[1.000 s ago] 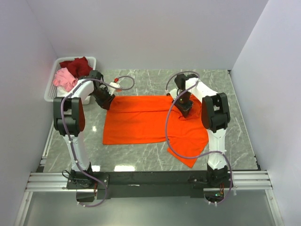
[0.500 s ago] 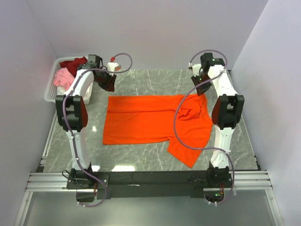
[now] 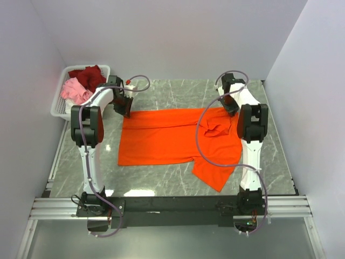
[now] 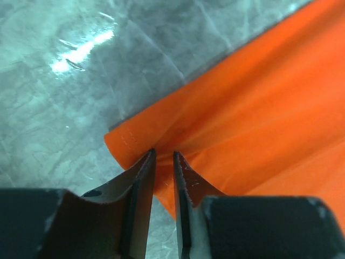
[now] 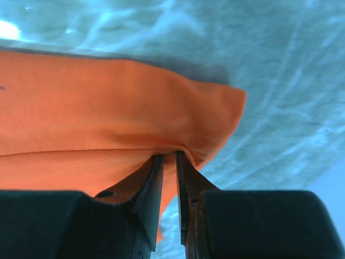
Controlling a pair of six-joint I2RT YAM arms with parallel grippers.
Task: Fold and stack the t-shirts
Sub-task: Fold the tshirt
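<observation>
Orange shirt (image 3: 161,140) lies spread mid-table (image 3: 161,94), with more shirts, red (image 3: 89,74) and pink (image 3: 74,90), in the basket (image 3: 57,105) at 10 o'clock.

Left gripper (image 4: 163,155) is on the shirt's 10 o'clock corner and right gripper (image 5: 170,157) on its 2 o'clock corner. The left jaws are still part open and the right nearly shut, with orange cloth right at the fingertips.

Risks as I read it:
- Bites here would be shallow and close to the hem. A quick lift or uneven pull could slip a corner out, leaving one arm with the whole shirt.
- The left pinch may only catch the top layer, so the layers could separate when raised.
- Rumple (image 3: 216,128) at 3 o'clock and the loose flap at 5 o'clock aren't flat — folding now bakes the crease in and skews the edge.
- If the arms pull apart too hard, cloth drags across the table instead of folding.
</observation>
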